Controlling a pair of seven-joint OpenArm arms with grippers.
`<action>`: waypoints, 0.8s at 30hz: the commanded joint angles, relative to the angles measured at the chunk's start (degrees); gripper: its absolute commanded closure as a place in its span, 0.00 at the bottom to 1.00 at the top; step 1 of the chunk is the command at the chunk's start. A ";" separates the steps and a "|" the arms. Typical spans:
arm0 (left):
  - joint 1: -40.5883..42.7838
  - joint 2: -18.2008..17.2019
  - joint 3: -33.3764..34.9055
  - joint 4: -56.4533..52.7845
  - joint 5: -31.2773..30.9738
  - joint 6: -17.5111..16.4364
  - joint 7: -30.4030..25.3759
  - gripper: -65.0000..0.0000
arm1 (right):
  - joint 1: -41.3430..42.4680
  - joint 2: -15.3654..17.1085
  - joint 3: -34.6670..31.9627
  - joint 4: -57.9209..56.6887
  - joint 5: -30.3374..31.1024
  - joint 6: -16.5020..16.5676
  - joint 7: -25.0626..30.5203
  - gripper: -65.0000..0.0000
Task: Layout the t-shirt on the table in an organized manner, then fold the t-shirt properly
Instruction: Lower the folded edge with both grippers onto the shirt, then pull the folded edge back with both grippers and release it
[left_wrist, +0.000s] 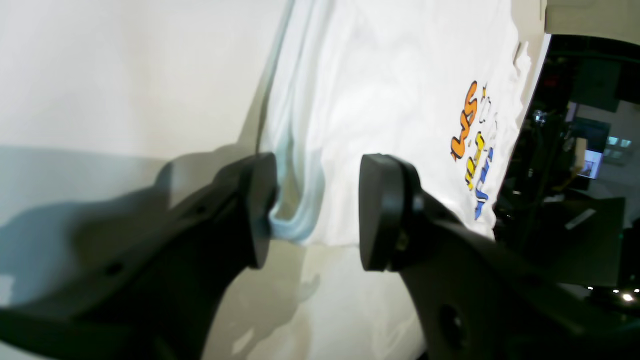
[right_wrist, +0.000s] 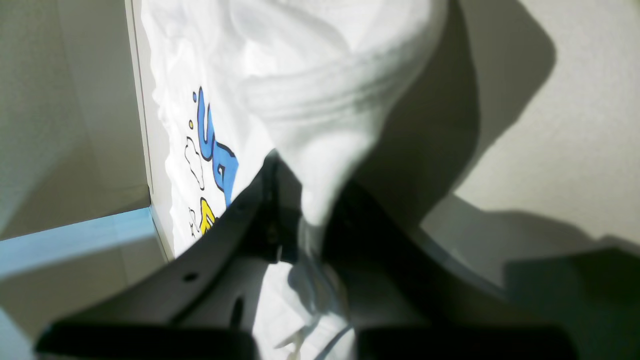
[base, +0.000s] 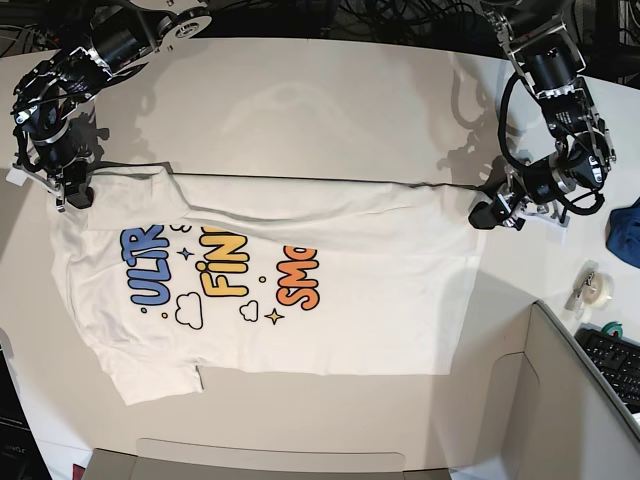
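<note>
On the table (base: 330, 90), "ULTRA FINE SMOL" t-shirt (base: 350, 310); right claw (right_wrist: 300, 225) clamped on it, left claw (left_wrist: 317, 210) agape.

White printed t-shirt (base: 300, 290) spread print-up, lying sideways across off-white table (base: 330, 100), top edge folded over

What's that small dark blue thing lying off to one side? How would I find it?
Start at the big off-white table with the white printed t-shirt spread across it. In the base view, look past the shirt's plain end to the table's right edge: the crumpled dark blue cloth lies there, above a tape roll. It is the only dark fabric on the table.
</note>
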 joint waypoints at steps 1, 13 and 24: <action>-1.01 -1.00 -0.05 0.91 -1.60 0.66 0.58 0.67 | -0.58 -0.63 -0.02 -0.41 -0.87 -1.48 -1.96 1.00; 2.68 -1.53 -0.58 1.70 -1.95 0.66 1.20 1.00 | -4.27 2.45 -0.11 2.32 -0.78 -0.96 -6.00 1.00; 18.15 -2.32 -0.58 21.75 -2.04 0.66 1.29 1.00 | -17.99 8.60 -0.02 11.46 8.63 -0.87 -6.35 1.00</action>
